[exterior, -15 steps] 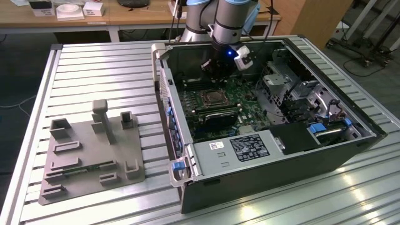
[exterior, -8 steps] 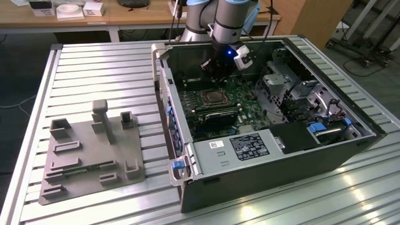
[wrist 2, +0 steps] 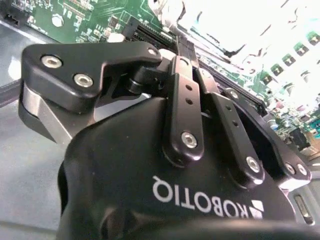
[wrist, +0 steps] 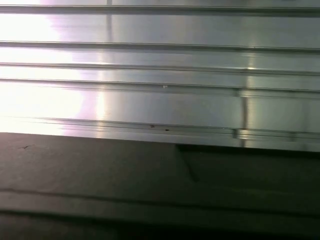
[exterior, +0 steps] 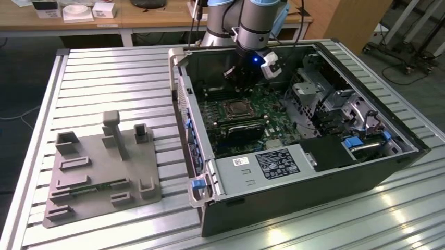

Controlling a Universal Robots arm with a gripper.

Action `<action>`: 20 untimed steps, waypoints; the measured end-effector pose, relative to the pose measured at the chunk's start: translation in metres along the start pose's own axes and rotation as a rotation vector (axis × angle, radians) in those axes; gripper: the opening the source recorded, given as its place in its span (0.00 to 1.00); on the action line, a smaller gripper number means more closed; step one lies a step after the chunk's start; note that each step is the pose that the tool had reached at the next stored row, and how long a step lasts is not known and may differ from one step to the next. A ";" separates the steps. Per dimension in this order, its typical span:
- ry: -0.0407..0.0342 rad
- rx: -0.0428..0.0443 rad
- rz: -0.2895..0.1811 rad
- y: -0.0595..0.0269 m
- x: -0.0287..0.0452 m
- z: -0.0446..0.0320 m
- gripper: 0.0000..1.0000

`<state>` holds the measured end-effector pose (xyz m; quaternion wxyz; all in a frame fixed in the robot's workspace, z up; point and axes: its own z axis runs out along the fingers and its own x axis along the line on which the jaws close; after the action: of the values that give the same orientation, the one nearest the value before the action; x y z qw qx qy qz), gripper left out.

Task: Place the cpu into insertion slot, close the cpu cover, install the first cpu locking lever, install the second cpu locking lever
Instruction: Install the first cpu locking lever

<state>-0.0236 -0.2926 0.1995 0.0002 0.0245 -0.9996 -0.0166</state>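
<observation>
Exterior view looks down on the computer case (exterior: 292, 156); both wrist views sit close.

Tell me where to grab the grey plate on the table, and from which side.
Probably the tall post on the plate, from above. The plate lies flat on the table, so its edges offer little; the post stands upright, clear of the shorter blocks.

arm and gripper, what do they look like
The arm is silvery-grey with light blue joint caps and a black cable alongside. A white camera with a blue light sits at its wrist. The gripper is matte black, with bolted linkage bars and white lettering on its body.
</observation>
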 end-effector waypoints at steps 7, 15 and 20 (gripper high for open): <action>-0.0001 -0.0015 0.000 0.0001 0.0000 -0.0049 0.10; 0.0000 -0.0015 0.000 -0.0013 -0.0002 -0.0021 0.10; 0.0001 -0.0013 0.000 -0.0017 -0.0003 -0.0003 0.10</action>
<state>-0.0232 -0.2942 0.1997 0.0002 0.0245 -0.9996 -0.0172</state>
